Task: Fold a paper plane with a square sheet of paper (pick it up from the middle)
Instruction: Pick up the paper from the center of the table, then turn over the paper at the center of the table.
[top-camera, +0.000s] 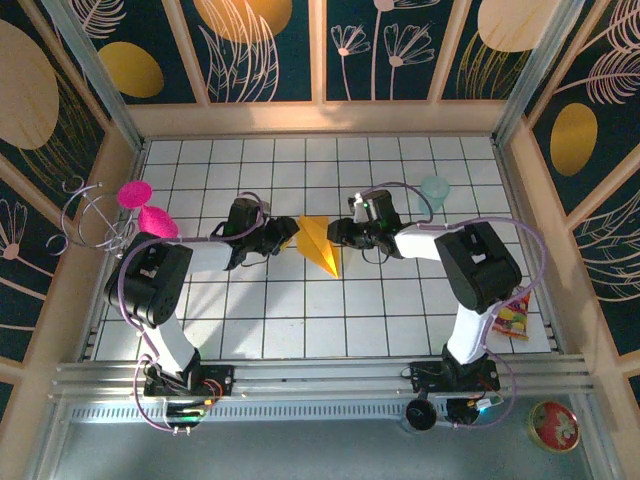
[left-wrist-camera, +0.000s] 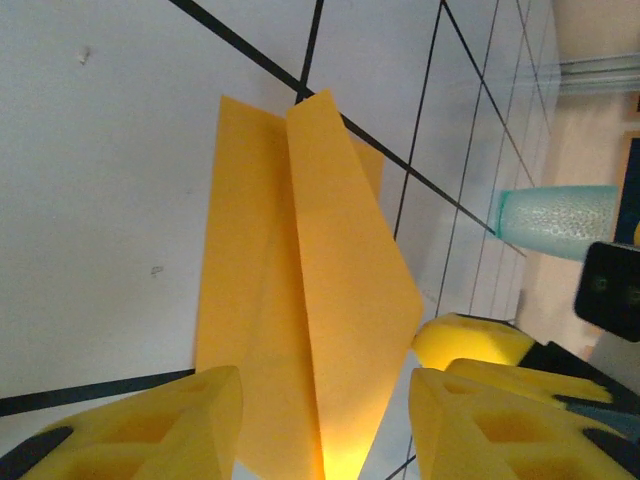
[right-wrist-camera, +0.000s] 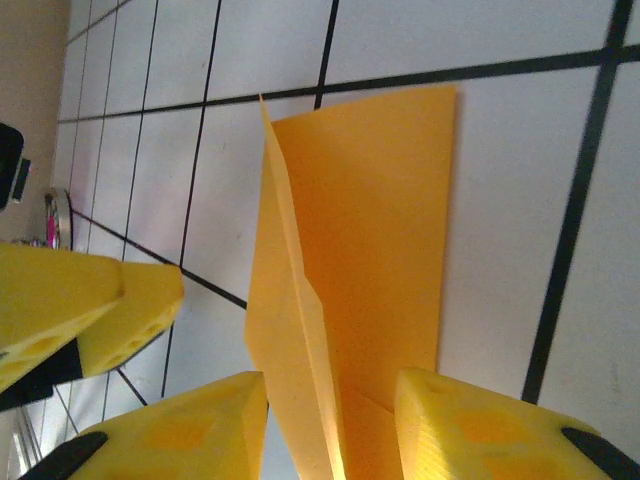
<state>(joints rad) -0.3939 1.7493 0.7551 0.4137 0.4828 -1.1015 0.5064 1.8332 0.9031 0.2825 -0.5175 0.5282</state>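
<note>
Where the white gridded tabletop (top-camera: 300, 320) has its middle, the paper plane (top-camera: 318, 243) lies as an orange-yellow kite shape, with its broad end toward twelve o'clock and its point toward five o'clock in the top view. A crease runs down its length. In the left wrist view one flap of the plane (left-wrist-camera: 330, 300) stands up along that crease while the other lies flatter against the tiles. The right wrist view shows the same raised ridge of paper (right-wrist-camera: 380, 220).

The left jaws sit at the plane's nine o'clock edge and the right jaws at its three o'clock edge, facing each other across it. Both pairs are released. In each wrist view the two yellow pads (left-wrist-camera: 130, 425) (right-wrist-camera: 480, 430) stand apart with the paper running between them and gaps on either side, so nothing is clamped.

Farther out, a pale teal cup (top-camera: 435, 188) stands upright at about two o'clock from the plane, well apart from it, and it shows on its side at three o'clock in the left wrist view (left-wrist-camera: 555, 222). A red-and-yellow snack packet (top-camera: 512, 318) lies at four o'clock near the tabletop's right edge. Two pink discs (top-camera: 135, 193) on a wire stand (top-camera: 90, 215) sit at nine o'clock beside the left wall.
</note>
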